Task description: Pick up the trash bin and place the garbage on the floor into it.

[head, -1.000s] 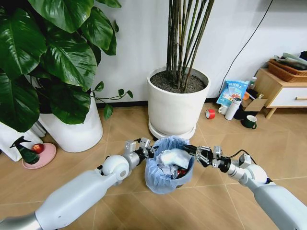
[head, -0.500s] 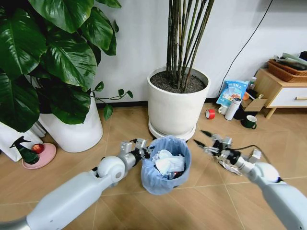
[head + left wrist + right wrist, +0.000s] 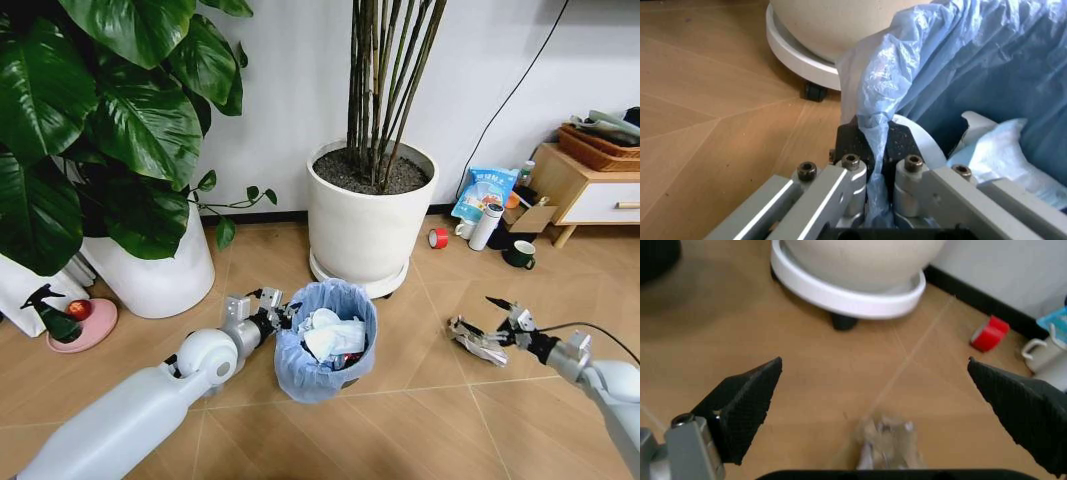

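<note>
Wood floor against a white wall, two large white plant pots along it; trash bin sits on the floor just in front of the middle pot, blue bag liner crinkled over its rim, crumpled white paper and other litter inside; left gripper at the bin's left rim, fingers pressed together, pinching the bag edge and rim; right gripper low over the floor, well right of the bin, jaws spread wide; silvery wrapper lies on the floor directly under it, blurred in the right wrist view; red tape roll beyond.
</note>
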`<state>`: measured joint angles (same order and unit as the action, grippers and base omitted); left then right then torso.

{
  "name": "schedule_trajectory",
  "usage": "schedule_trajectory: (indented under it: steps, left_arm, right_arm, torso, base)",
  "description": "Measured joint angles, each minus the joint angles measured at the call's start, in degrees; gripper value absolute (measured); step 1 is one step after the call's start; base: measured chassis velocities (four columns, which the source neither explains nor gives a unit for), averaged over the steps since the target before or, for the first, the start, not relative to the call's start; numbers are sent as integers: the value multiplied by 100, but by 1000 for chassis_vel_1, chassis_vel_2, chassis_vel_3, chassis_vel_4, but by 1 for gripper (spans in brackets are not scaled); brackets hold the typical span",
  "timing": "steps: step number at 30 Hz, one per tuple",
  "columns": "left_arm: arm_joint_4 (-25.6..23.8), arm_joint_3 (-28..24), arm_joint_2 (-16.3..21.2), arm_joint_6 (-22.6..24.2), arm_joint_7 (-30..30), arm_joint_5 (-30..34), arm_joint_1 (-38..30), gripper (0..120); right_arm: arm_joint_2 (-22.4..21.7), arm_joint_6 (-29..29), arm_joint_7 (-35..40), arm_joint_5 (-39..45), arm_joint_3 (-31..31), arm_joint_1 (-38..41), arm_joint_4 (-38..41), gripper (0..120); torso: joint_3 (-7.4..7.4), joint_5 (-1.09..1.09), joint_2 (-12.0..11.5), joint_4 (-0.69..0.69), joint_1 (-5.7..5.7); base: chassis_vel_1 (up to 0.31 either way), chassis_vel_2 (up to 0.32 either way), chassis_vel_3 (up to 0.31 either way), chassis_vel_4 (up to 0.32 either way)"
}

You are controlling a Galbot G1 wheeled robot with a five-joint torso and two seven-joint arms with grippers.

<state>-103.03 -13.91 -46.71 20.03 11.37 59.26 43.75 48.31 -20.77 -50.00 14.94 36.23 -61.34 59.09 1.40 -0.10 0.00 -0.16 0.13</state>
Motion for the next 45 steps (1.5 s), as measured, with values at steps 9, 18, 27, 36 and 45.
schedule_trajectory:
  steps: [9, 18, 27, 36, 45]
  left_arm:
    - [-7, 103, 10, 0, -19, -30, 66, 0]
    - [-2, 188, 88, -4, -26, -27, 110, 0]
    - [-79, 339, 269, -7, -29, -5, 226, 0]
    - [-174, 494, 362, -9, -29, -1, 387, 0]
    - [-312, 796, 498, -10, -37, -22, 681, 0]
  right_arm:
    - [71, -238, -193, -878, 276, 211, -546, 100]
    - [175, -367, -185, -1981, 294, 750, -1364, 100]
    - [356, -346, 464, -2562, 24, 1190, -2257, 100]
    - [550, -389, 941, -3218, -72, 1749, -2739, 100]
    - [648, -276, 1080, -3272, -272, 1995, -3035, 100]
  torso:
    - [0, -1, 0, 1, 0]
    - [0, -2, 0, 1, 0]
    - [0, -1, 0, 0, 0]
    - [0, -1, 0, 1, 0]
    - [0, -1, 0, 2, 0]
  base:
    - [0, 0, 0, 0]
    - [0, 0, 0, 0]
    - [0, 0, 0, 0]
    - [0, 0, 0, 0]
    - [0, 0, 0, 0]
